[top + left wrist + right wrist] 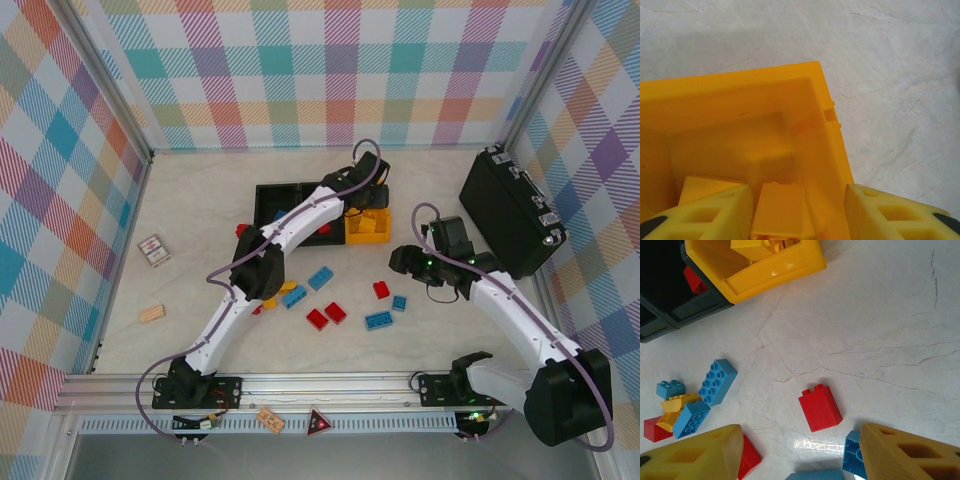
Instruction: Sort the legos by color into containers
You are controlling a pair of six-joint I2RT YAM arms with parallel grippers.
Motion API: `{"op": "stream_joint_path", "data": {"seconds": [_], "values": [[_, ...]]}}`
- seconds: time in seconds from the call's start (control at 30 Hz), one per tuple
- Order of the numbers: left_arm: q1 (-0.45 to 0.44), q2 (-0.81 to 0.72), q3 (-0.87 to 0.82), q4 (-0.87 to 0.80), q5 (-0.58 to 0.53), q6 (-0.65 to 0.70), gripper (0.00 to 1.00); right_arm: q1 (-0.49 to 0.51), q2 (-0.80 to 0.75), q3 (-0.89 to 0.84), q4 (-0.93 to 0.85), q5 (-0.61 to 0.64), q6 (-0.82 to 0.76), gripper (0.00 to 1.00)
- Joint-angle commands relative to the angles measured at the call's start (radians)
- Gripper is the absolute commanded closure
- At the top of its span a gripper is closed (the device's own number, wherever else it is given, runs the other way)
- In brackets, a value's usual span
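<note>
Containers: the yellow bin (366, 236) closes the right end of the row, joined to two black bins (272, 203). The left gripper (797, 192) is down at the yellow bin with its fingers spread. A yellow brick (779, 210) lies between them, clear of the right finger. The adjoining black bin holds a red brick (694, 280). The left arm covers part of the row.

Surroundings: loose legos (336, 312) in red, blue and yellow lie scattered on the table (200, 210), nearer than the bins. The right gripper (801, 432) hovers over them, fingers spread and empty, with a red lego (820, 407) just ahead. A wooden block (152, 313) lies at the left. A black hard case (510, 210) stands farther back at the right.
</note>
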Motion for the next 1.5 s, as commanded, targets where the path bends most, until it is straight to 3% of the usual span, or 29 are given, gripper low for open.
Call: {"op": "stream_joint_path", "data": {"seconds": [0.0,0.43,0.7,1.2,1.47], "values": [[-0.014,-0.153,-0.082,-0.022,0.017,0.010,0.49,-0.009,-0.031,-0.002,-0.025,-0.014,-0.008,0.37],[-0.035,-0.684,-0.775,0.120,0.008,-0.014,0.48,0.001,-0.058,0.000,-0.040,-0.114,-0.035,0.37],[-0.035,-0.915,-1.063,0.101,-0.044,-0.051,0.46,0.127,-0.034,0.030,-0.039,-0.128,-0.063,0.37],[-0.035,-1.282,-1.556,0.077,-0.148,-0.261,0.44,0.335,0.030,0.000,0.037,-0.097,-0.030,0.37],[-0.067,-1.327,-1.698,0.115,-0.167,-0.369,0.44,0.364,0.083,-0.001,0.077,-0.092,-0.010,0.37]]}}
